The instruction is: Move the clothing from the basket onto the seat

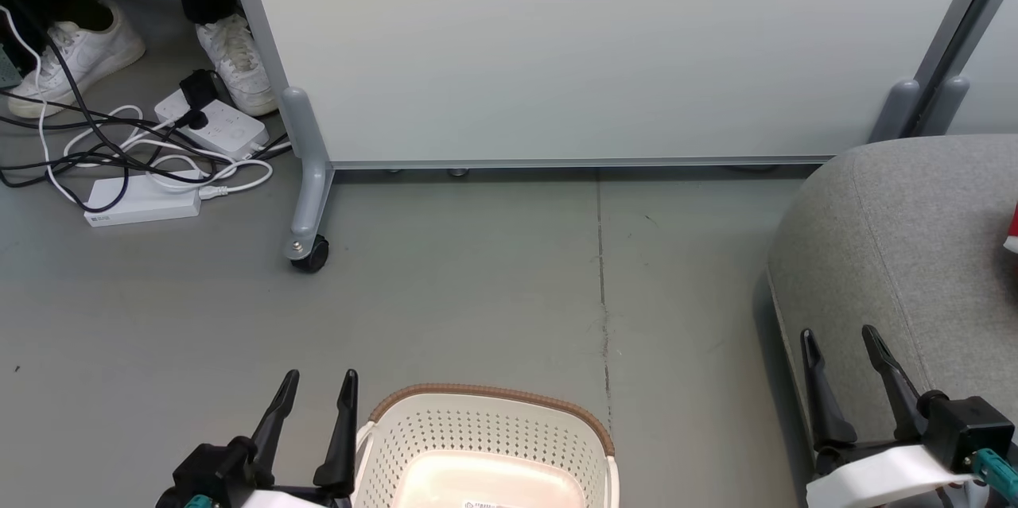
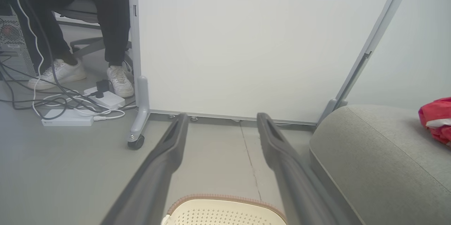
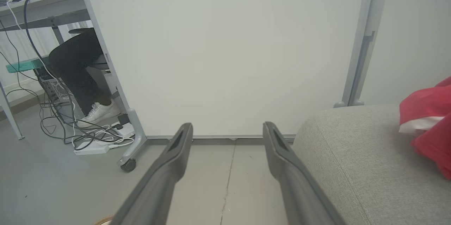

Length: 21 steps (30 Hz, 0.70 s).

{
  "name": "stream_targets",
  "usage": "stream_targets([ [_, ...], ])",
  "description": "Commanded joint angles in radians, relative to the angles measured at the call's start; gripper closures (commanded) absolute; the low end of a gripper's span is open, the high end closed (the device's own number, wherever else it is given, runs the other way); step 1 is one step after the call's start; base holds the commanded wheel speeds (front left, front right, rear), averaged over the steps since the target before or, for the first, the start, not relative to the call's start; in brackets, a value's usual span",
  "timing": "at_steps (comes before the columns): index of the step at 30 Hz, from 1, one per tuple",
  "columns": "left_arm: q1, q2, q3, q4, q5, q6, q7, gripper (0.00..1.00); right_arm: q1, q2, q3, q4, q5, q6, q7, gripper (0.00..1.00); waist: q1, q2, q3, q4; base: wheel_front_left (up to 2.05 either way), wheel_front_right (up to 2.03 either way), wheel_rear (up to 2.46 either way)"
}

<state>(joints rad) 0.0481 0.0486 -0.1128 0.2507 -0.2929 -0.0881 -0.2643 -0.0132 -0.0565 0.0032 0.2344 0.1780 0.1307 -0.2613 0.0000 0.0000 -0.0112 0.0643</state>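
The cream basket (image 1: 493,428) with its brown rim sits on the floor at the bottom middle of the head view, and the part of its inside that shows holds nothing; its rim (image 2: 225,198) also shows in the left wrist view. Red clothing (image 2: 437,119) with white parts lies on the grey seat (image 1: 899,254) at the right; a sliver of the clothing (image 1: 1012,234) is at the head view's right edge, and more of it (image 3: 428,119) appears in the right wrist view. My left gripper (image 1: 318,385) stands open just left of the basket. My right gripper (image 1: 839,341) is open beside the seat's front corner, holding nothing.
A pale grey wheeled partition (image 1: 557,47) stands behind, its caster (image 1: 308,252) on the floor. Power strips and tangled cables (image 1: 151,166) lie at the far left. A seated person's white shoes (image 1: 87,55) rest there too.
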Motion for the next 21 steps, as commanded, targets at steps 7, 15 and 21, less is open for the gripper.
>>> stream_targets([
  [7,-0.016,0.003,0.014,0.026,-0.042,-0.013,0.0,0.0,-0.012,0.002,-0.008,0.0,0.012,0.0,-0.003,0.0,0.0,0.0,-0.001,-0.001,0.0,0.0,0.0],
  [15,-0.013,0.003,0.025,0.013,-0.031,-0.023,0.0,0.0,-0.01,0.003,-0.011,0.0,0.014,0.0,-0.003,0.0,0.0,0.0,0.0,-0.003,0.0,0.0,0.0],
  [21,-0.012,0.003,0.027,0.02,-0.036,-0.024,0.0,0.0,-0.012,0.003,-0.01,-0.002,0.016,0.0,-0.003,0.0,0.0,0.0,0.003,-0.002,0.0,0.0,0.0],
])
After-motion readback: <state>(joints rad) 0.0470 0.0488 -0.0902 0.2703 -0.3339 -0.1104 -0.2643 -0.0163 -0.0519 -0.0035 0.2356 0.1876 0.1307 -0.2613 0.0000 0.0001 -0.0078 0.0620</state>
